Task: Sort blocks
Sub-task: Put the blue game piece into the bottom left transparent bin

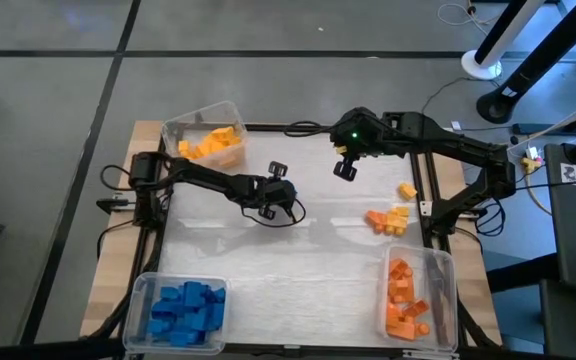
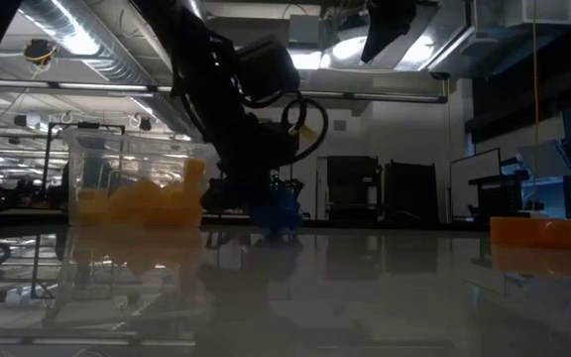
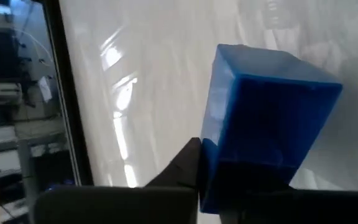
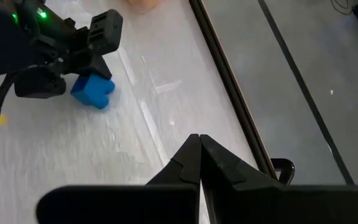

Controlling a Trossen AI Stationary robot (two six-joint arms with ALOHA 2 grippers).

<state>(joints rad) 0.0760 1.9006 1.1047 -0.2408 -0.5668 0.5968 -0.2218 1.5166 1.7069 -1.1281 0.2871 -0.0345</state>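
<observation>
Blue block (image 4: 92, 91) sits mid-worktop, nearer the left edge, pinched by the left claw (image 4: 86, 71) (the right claw (image 4: 199, 163), pressed together and empty, hovers toward the far edge).

My left claw (image 3: 199, 186) is matt black plastic, its fingers (image 3: 185, 165) dull with no shine, and pressed against them is a blue block (image 3: 263, 118) of smooth, hard plastic that catches a soft gleam along its edges. My right claw (image 4: 199, 163) has the same matt black finish. The desk (image 1: 298, 265) is a pale, glossy sheet, streaked with reflections of the lights, framed by dark matt rails on a light wooden board. The bins (image 1: 423, 262) are clear, shiny plastic. The orange blocks (image 1: 403, 300) and yellow blocks (image 1: 213, 145) look like smooth moulded plastic too.
</observation>
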